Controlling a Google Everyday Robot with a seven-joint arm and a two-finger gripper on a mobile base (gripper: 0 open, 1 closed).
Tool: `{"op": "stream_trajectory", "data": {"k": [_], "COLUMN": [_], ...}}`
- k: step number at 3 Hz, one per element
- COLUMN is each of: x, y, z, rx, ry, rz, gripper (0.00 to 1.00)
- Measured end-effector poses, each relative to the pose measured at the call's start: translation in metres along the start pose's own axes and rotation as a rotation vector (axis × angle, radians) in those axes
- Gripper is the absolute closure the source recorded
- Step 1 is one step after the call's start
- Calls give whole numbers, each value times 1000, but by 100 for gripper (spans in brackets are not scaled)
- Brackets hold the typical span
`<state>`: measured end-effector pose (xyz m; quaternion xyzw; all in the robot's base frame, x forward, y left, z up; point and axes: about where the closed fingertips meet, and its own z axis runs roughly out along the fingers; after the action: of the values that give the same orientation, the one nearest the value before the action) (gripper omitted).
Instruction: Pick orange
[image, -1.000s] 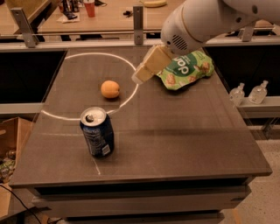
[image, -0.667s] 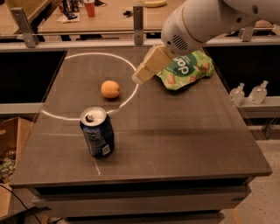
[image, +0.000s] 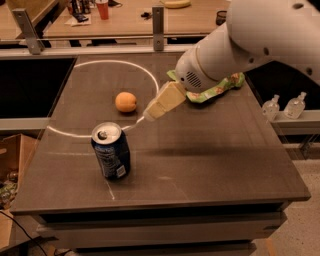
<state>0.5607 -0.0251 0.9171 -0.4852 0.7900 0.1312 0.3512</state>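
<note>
The orange (image: 125, 101) is a small round yellow-orange fruit lying on the dark table (image: 210, 160), inside a white painted circle. My gripper (image: 159, 105) is beige and hangs from the white arm (image: 240, 45). It slants down to the left just right of the orange, a short gap away and above the table. It holds nothing that I can see. A blue soda can (image: 111, 151) stands upright in front of the orange, toward the table's near edge.
A green chip bag (image: 220, 89) lies behind the arm at the back right. Two small clear bottles (image: 283, 106) stand on a ledge off the table's right side. A cardboard box (image: 10, 160) sits on the floor at the left. Another table (image: 190, 15) with clutter is behind.
The arm has come down and toward the near side, bringing the gripper lower and closer to the orange. The orange and the can have not moved.
</note>
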Motion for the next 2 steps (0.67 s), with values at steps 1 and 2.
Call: {"op": "stream_trajectory", "data": {"k": [1,2], "x": [9,8], "y": [13,23], "z": [25,50], "rx": [-56,-98], "ry": [-24,-52], "rz": [17,-7], "gripper": [0,0]}}
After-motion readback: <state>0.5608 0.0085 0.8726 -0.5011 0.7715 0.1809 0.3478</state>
